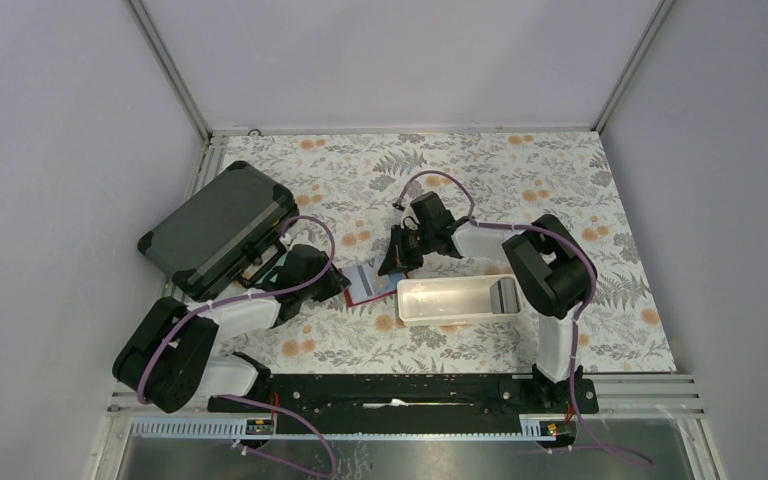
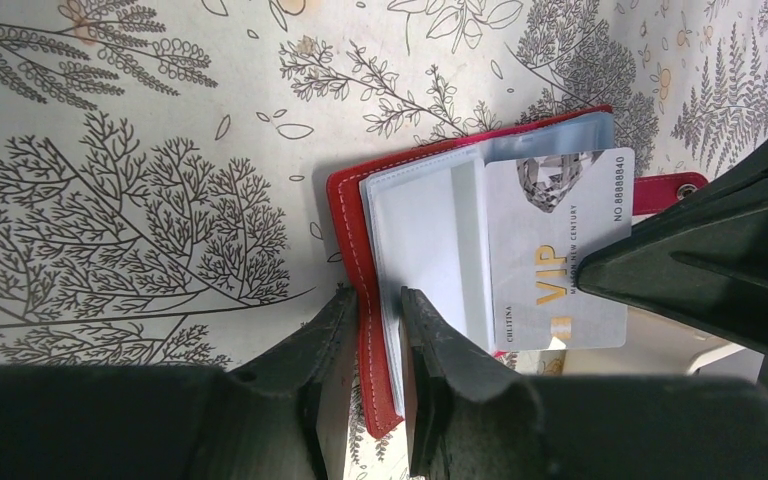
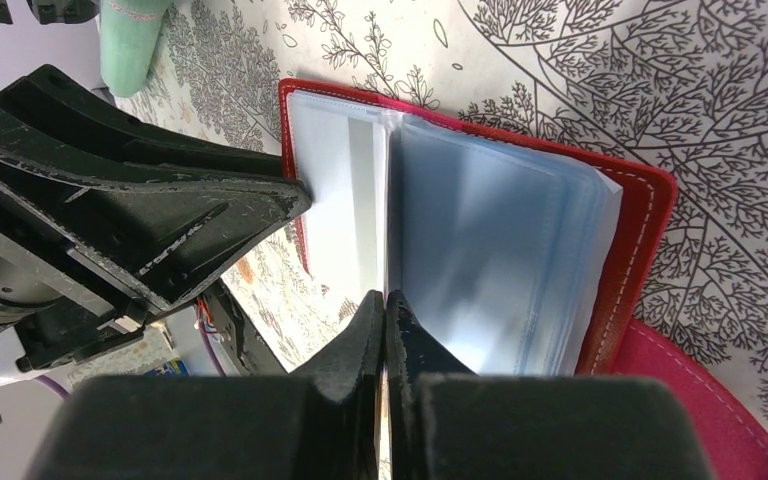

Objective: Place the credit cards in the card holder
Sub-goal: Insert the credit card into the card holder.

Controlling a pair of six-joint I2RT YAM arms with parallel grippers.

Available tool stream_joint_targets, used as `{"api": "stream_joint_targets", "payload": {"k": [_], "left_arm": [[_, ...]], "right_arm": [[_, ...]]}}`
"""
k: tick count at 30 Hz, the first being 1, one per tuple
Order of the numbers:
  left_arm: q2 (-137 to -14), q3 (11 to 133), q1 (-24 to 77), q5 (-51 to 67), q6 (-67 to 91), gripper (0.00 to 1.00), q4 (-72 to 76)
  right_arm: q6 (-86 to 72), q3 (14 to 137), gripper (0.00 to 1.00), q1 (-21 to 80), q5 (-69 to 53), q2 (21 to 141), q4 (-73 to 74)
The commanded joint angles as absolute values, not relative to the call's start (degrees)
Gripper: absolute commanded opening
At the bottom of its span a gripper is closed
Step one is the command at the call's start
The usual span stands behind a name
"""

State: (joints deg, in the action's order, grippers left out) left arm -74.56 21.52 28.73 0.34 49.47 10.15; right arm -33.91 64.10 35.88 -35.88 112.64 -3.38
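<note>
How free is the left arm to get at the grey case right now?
Probably not yet: the left fingers pinch the wallet by its cover, holding it open. The case lies beside that arm with only a green item between, so reach looks fine once it lets go.

Left arm (image 1: 235,312) and right arm (image 1: 556,345) match: chunky black joints, white shells, purple cables (image 1: 440,174). Matte black gripper fingers (image 3: 160,215), kinda scuffed. Black rail (image 1: 390,392) at 6 o'clock.

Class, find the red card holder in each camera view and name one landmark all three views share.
Top external: card holder at centre, left of white tray.
Left wrist: card holder centre, open.
Right wrist: card holder centre-right, open.
Shared landmark: floral table cover.
</note>
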Motion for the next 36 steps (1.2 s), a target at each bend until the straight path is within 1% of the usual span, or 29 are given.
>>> {"api": "stream_joint_targets", "payload": {"k": [1,9,36], "left_arm": [[-77.26,19.90,28.76,-1.49,47.37,0.23,2.47],[-77.13,19.78,28.65,-1.49,47.36,0.23,2.44],[-77.17,19.86,28.56,-1.14,47.20,0.23,2.21]], "right_arm": [[-34.17,63.61,0.00,36.89,-34.55,108.71,-4.30],[-33.81,63.54,0.00,36.87,-33.06,108.14,-3.02],[-33.99,64.62,0.00,37.00,-34.86,112.42,-3.94]]}}
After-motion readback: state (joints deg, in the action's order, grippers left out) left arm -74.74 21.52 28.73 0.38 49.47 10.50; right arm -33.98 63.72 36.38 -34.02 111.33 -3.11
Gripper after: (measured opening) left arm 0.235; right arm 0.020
